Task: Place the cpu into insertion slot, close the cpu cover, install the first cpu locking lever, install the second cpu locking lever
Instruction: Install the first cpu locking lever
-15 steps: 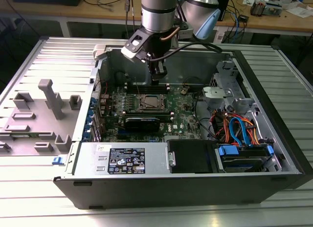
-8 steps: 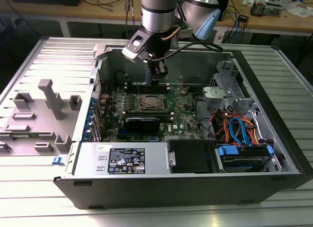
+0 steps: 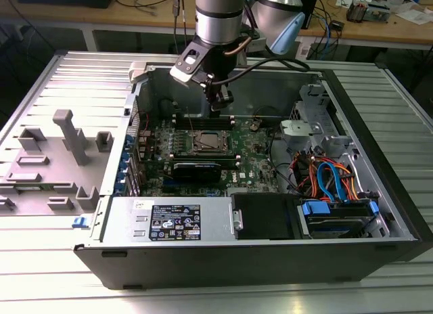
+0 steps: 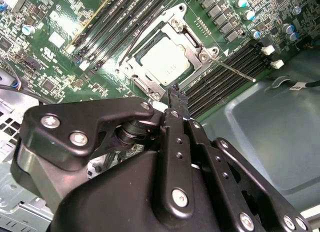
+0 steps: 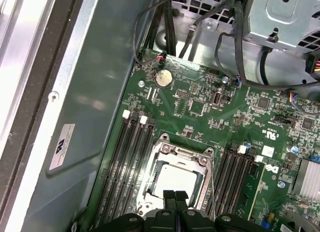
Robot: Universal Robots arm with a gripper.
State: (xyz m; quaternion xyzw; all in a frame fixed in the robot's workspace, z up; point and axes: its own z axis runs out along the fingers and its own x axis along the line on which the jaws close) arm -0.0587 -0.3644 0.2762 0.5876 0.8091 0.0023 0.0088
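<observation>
Cpu (image 4: 165,62), cpu cover (image 4: 186,36) and insertion slot (image 3: 195,142) all sat inside the open computer case (image 3: 223,260), which lay on its side. The green motherboard (image 3: 260,158) lay flat on the case floor, with the slot toward its far middle. The cover lay flat over the slot. Through its window showed the silver top of the cpu, seated square, so it had no long axis to speak of.

A thin locking lever (image 4: 235,72) stuck out from one corner of the cover and slanted across the memory slots (image 4: 210,89). I judged it not latched.

My claw (image 3: 218,109) hung over the slot's far edge, fingertips (image 5: 169,196) pressed together with nothing between them. The cpu lay just below my tips, toward the near side. Whether they touched the cover's rim I could not tell.
</observation>
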